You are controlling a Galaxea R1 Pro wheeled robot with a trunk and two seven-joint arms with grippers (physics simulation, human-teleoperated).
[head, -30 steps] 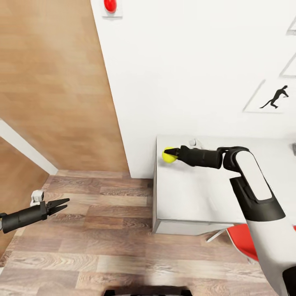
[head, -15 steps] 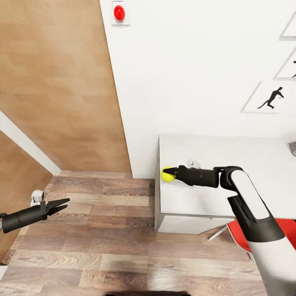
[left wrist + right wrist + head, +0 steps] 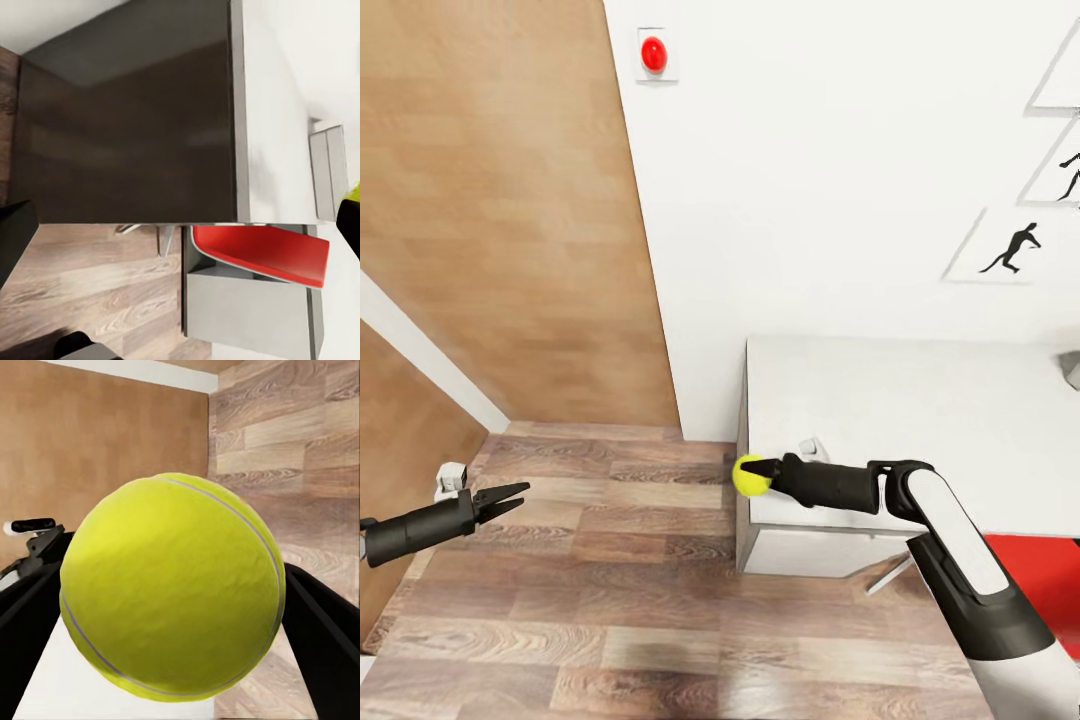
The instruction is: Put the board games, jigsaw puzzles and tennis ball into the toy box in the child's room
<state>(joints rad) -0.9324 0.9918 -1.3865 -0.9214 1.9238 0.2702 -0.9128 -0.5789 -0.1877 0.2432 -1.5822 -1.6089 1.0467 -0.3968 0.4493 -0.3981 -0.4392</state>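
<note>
the right gripper (image 3: pixel 763 473) is closed on the tennis ball (image 3: pixel 751 475), with a dark finger (image 3: pixel 330 637) pressed to each side of it in the right wrist view. the ball is in the air at the left end of the table (image 3: pixel 920 420), partly out past the front left corner, with the wood floor (image 3: pixel 610 580) below. the left gripper (image 3: pixel 510 497) hangs over the floor well apart from the table, wide open and empty.

risks, as judged from this position:
- the hold is a two-sided pinch on a round, fuzzy object. a jolt or a quick arm swing could roll the ball out of the fingers.
- a drop here would land on the floor rather than the tabletop, and the ball would likely bounce or roll away, costing a chase.
- the toy box is not identifiable from the head view, so the carry looks long, which prolongs exposure to slip.
- the arm lies low over the table's front edge, so the forearm could strike it when swinging back.
- a red chair (image 3: pixel 1032 575) sits under the front edge beside the arm and could be caught on a turn.
</note>
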